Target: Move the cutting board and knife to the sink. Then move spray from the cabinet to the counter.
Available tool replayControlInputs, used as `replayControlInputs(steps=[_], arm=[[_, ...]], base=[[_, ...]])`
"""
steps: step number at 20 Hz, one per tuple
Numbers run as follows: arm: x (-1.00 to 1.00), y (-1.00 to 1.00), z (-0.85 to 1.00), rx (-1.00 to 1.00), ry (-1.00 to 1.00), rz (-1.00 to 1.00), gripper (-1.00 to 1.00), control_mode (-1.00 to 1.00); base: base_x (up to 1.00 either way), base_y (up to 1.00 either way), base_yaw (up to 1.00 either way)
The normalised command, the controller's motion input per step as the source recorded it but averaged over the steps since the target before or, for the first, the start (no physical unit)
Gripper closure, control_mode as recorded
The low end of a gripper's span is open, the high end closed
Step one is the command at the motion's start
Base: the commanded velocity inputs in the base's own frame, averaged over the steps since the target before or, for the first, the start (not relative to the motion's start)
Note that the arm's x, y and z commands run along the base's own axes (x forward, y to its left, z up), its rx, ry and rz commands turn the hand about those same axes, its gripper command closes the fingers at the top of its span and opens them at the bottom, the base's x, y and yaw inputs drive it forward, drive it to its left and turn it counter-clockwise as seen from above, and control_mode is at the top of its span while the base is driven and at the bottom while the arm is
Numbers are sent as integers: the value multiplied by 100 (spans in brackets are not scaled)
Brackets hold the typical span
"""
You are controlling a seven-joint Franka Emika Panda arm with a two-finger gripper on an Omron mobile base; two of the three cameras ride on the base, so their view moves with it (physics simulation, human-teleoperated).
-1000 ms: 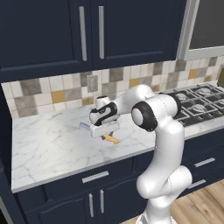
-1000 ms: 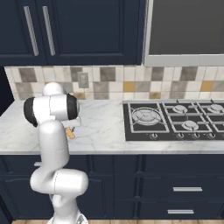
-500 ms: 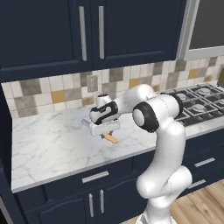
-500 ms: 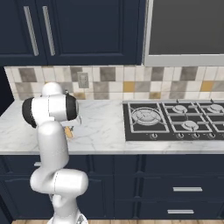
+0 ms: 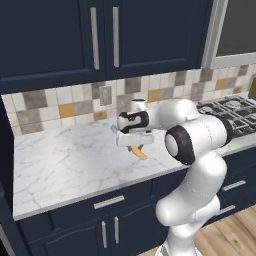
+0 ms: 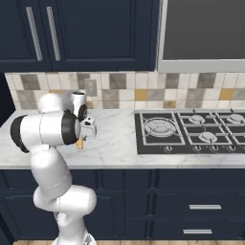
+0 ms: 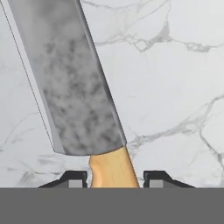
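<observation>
Compared with a second ago, the gripper (image 7: 113, 177) sits slightly higher, clamped on the orange handle of the slim grey-bladed knife (image 7: 72, 83) just above the white marble worktop (image 5: 65, 165). The blade's tip is cut off.

Both base cameras sit behind the arm, looking forward and down at the counter (image 5: 70, 160): one from its left, one from its right, sharing the marble top, the tiled wall and the stove (image 6: 191, 131). The hand camera looks straight down, very close above the knife (image 7: 83, 96) on that counter.
</observation>
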Motion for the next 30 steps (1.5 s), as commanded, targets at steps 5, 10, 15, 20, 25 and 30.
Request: replayControlInputs(steps=[5, 10, 15, 20, 25, 30], arm=[[-49, -40, 88, 0, 2, -14, 100, -100], [-54, -29, 65, 0, 19, -8, 100, -100], [-69, -35, 36, -1, 15, -5, 100, -100], [-57, -51, 30, 0, 2, -1, 100, -100], [-35, -61, 1, 0, 0, -3, 100, -100], [-45, -66, 0, 0, 0, -1, 100, -100]], base=[[0, 0, 0], [0, 0, 0], [0, 0, 0], [0, 0, 0], [0, 0, 0], [0, 0, 0]])
